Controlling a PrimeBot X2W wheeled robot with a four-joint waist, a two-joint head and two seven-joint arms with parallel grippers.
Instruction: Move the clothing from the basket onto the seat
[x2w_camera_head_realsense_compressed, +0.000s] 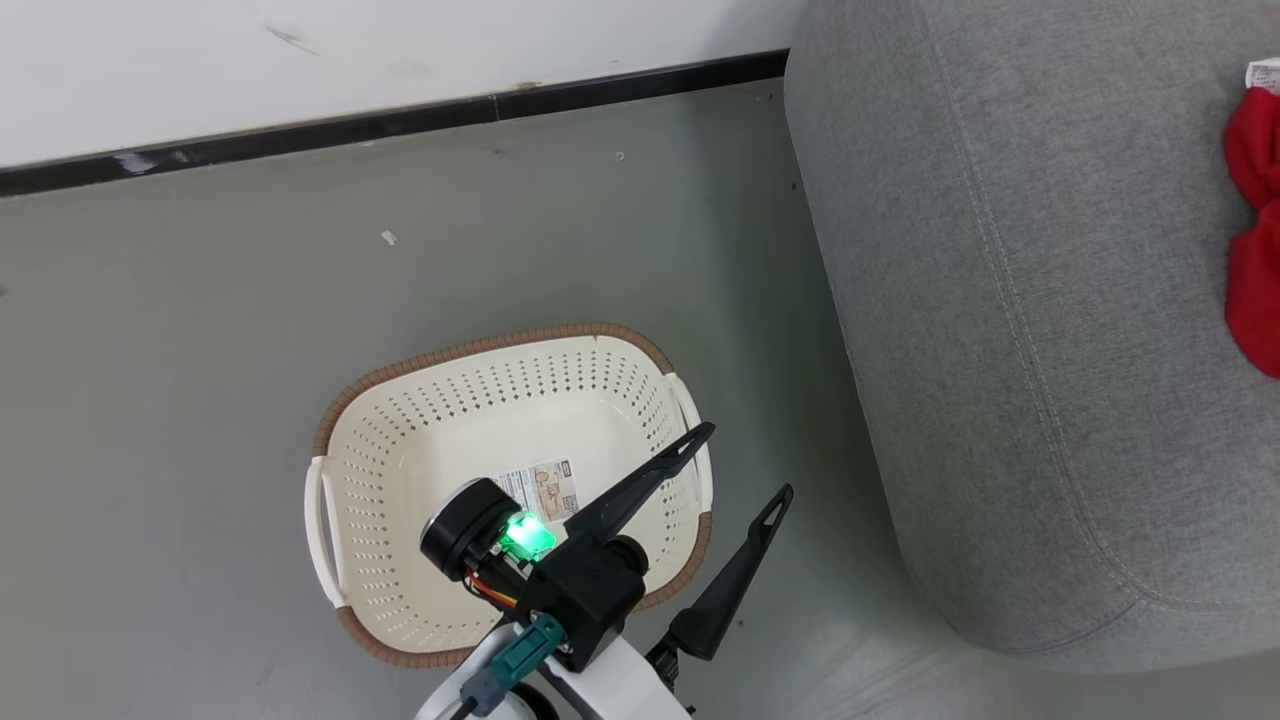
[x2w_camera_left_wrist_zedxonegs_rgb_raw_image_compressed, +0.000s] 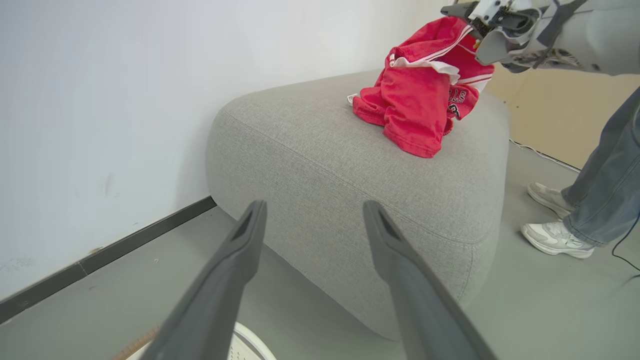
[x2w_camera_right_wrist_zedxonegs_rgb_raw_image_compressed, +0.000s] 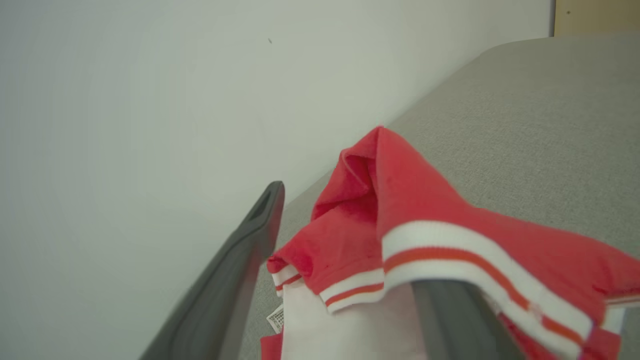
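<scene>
I am seeing the clothing (x2w_camera_left_wrist_zedxonegs_rgb_raw_image_compressed: 415, 100) lying bunched on top of the seat (x2w_camera_head_realsense_compressed: 1000, 300), with its striped edge draping over 1 finger of the right gripper (x2w_camera_left_wrist_zedxonegs_rgb_raw_image_compressed: 472, 30). That gripper's 2 fingers are standing apart, not pinching the fabric. The left gripper (x2w_camera_head_realsense_compressed: 745, 461) is hovering above the near rim of the basket (x2w_camera_head_realsense_compressed: 480, 350), its fingers spread wide and gripping nothing. The basket is sitting on the floor (x2w_camera_head_realsense_compressed: 200, 350) beside the seat, with a sticker (x2w_camera_head_realsense_compressed: 545, 490) showing on its bottom. A person's shoes (x2w_camera_left_wrist_zedxonegs_rgb_raw_image_compressed: 555, 237) are standing by the seat.
</scene>
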